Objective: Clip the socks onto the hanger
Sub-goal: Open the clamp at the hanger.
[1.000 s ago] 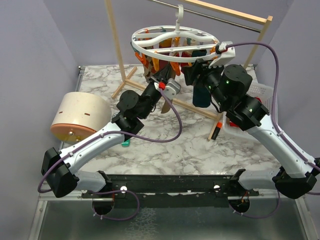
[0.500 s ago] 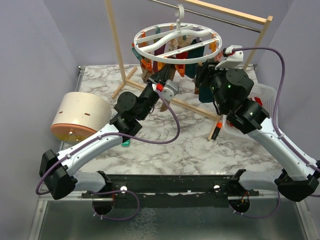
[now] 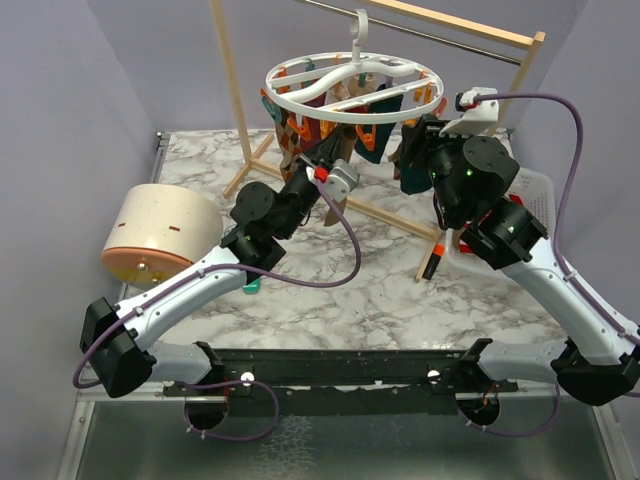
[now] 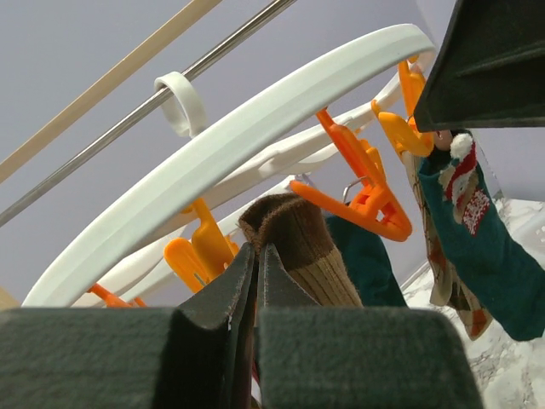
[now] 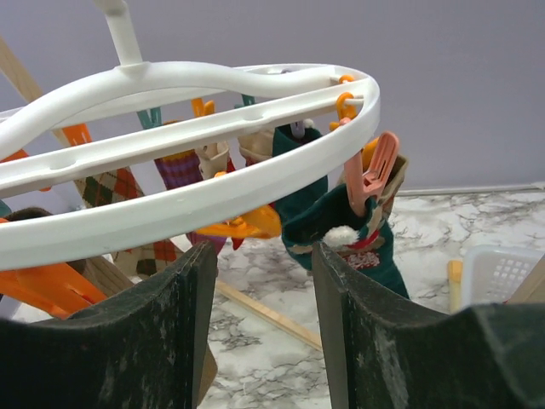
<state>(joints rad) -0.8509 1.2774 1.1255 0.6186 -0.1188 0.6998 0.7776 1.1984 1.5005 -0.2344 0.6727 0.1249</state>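
Right arm clear of the ring, brown sock not yet clipped

Since a second ago the right tool [image 5: 264,256] has pulled up and out from under the ring to its right side, and the ring has settled from a tilt to nearly level. That tool now stands spread, holding nothing, just short of the rim of the hanger [image 5: 213,192]. The teal sock [image 5: 375,247] hangs from a pink clip [image 5: 375,175] right ahead of it. The left tool [image 4: 255,260] is pressed together on the cuff of a brown sock [image 4: 298,243], held up under the hanger's near rim, just beside an orange clip [image 4: 366,200] but not inside it.

The main risk is that the hanger swings freely on its hook. With nothing steadying it, an upward push of the sock would likely tip the ring and send the dangling clip away. Whether that clip's mouth is open cannot be told; if shut, the cuff would only bunch against it. The pinch on soft fabric could also slip and drop the sock to the table [image 3: 380,290]
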